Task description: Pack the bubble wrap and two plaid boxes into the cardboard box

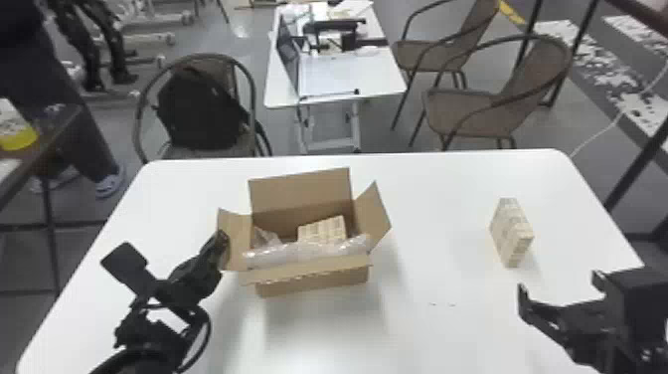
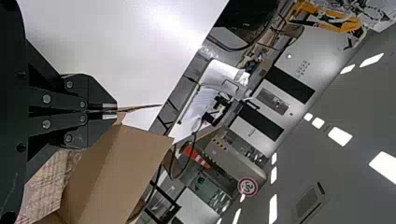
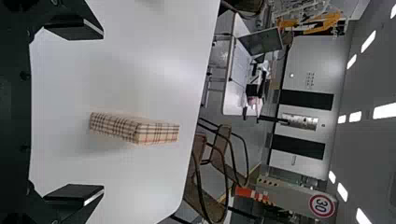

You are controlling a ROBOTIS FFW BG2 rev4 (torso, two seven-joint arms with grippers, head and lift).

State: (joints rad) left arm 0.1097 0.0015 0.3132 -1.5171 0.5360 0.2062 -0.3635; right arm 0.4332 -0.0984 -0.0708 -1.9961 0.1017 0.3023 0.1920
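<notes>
The open cardboard box (image 1: 313,282) stands left of the table's middle. Inside, bubble wrap (image 1: 303,252) lies along the front side, with one plaid box (image 1: 323,229) partly visible behind it. My left gripper (image 1: 222,243) is at the left flap (image 1: 236,241); in the left wrist view this gripper (image 2: 116,110) is shut on the thin edge of that flap. Another plaid box (image 1: 511,233) stands on the table at the right. My right gripper (image 1: 559,287) is nearer the front edge than that box, open and empty. In the right wrist view the gripper (image 3: 102,112) has its fingers wide apart, facing the plaid box (image 3: 135,129).
The white table (image 1: 437,199) has rounded far corners. The back flap (image 1: 300,191) stands up and the right flap (image 1: 374,214) leans outward. Bare tabletop lies between the cardboard box and the right plaid box. Chairs (image 1: 477,112) stand beyond the far edge.
</notes>
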